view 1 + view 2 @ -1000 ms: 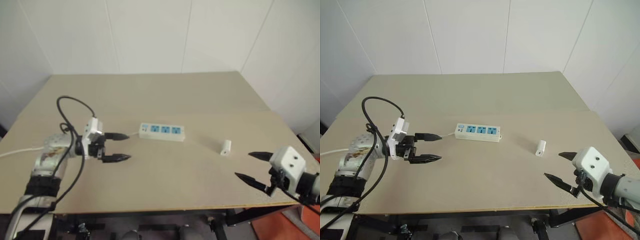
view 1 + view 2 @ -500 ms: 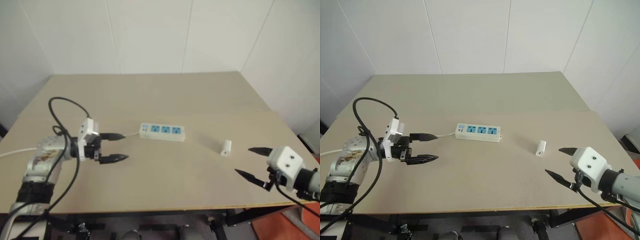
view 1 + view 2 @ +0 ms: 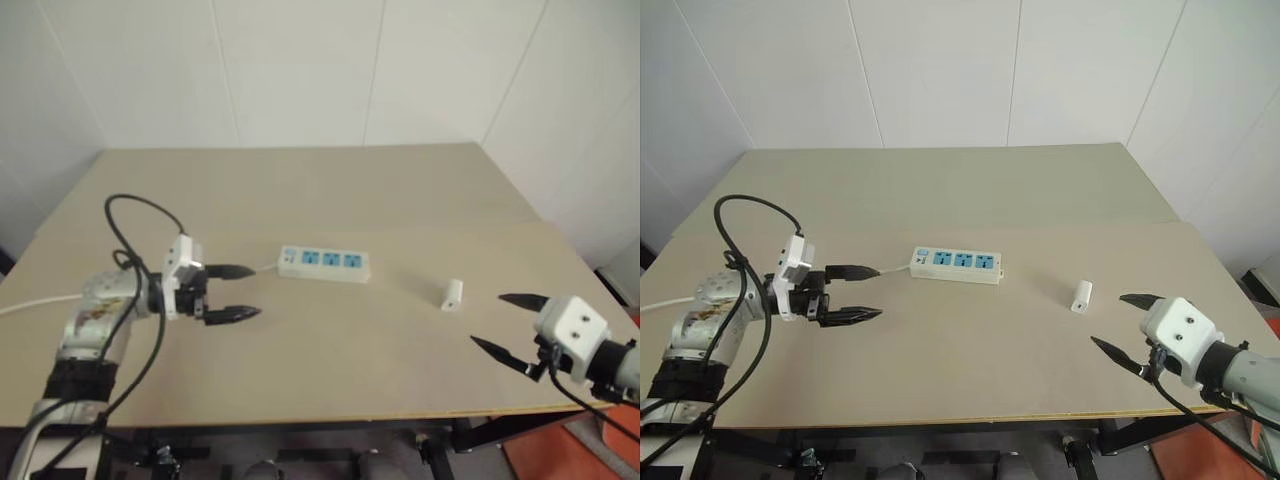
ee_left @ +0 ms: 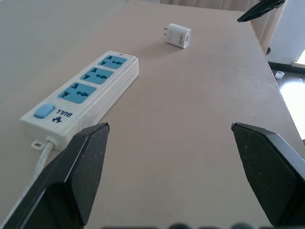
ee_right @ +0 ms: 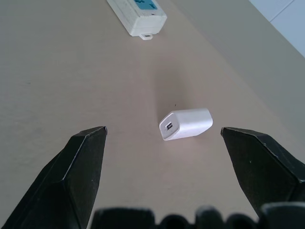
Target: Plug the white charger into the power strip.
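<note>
Tabletop (image 3: 330, 190) unchanged: charger (image 3: 452, 295), strip (image 3: 324, 264) same spots; both hands spread, empty.

Beige tabletop (image 3: 330, 190) against white panelled walls (image 3: 300, 70); orange floor (image 3: 530, 455) at right.

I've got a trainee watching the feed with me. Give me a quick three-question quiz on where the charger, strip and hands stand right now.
1. True or false: the charger is already plugged into the strip.
2. Which hand is nearer the charger? A) left hand B) right hand
3. Fill in: the strip has ___ blue socket faces and lies flat on the table.

Key
1. False. The charger lies loose on the table, apart from the strip, towards the robot's right.
2. B. The right hand is open beside the charger and holds nothing; the left hand is open near the strip's cord end.
3. Three.
</note>
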